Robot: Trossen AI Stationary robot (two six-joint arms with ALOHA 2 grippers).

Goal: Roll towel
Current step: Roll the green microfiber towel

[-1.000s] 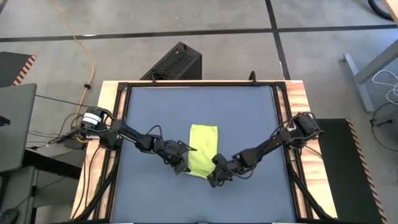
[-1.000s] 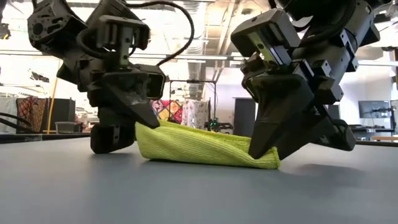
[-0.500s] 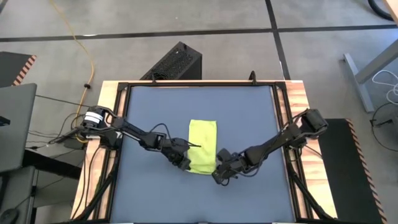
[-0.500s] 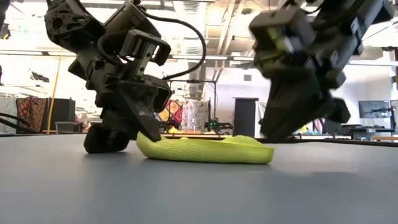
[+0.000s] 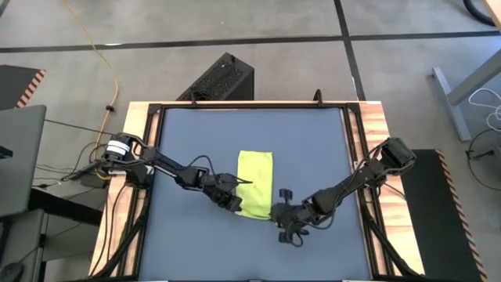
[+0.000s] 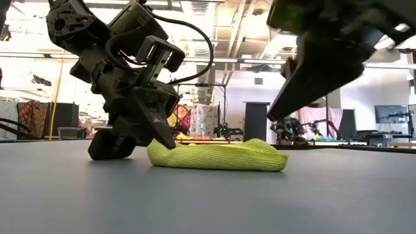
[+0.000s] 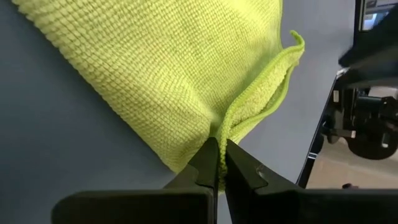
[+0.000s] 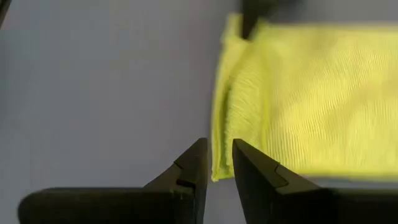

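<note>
At the near side of the table (image 5: 180, 251), toward six o'clock, the right gripper (image 5: 286, 232) is held off the cloth and lifted above the surface; in its wrist view the fingers (image 8: 249, 171) are nearly closed with only a narrow slit between them, and nothing is held, the towel's edge lying just beyond the tips. It is judged to be placed there, slightly clear at about five o'clock of the towel, so that the near right corner is freed and a fresh grasp can be lined up. Just beyond it, near the table's centre, the towel (image 5: 255, 185) is laid flat as a folded strip, its long side running from six to twelve o'clock, with the near end slightly humped in the low view (image 6: 218, 156). That near end is judged to be the start of the roll. At about seven o'clock of the towel, the left gripper (image 5: 232, 202) is set low against the table, and its fingers (image 7: 208, 163) are clenched on the near left corner, where the hem is pinched up into a ridge. The corner is presumably held so that the cloth is kept from sliding and its edge can be turned over toward twelve o'clock. The far half of the towel is left untouched, lying flat and ready to be rolled onto.
</note>
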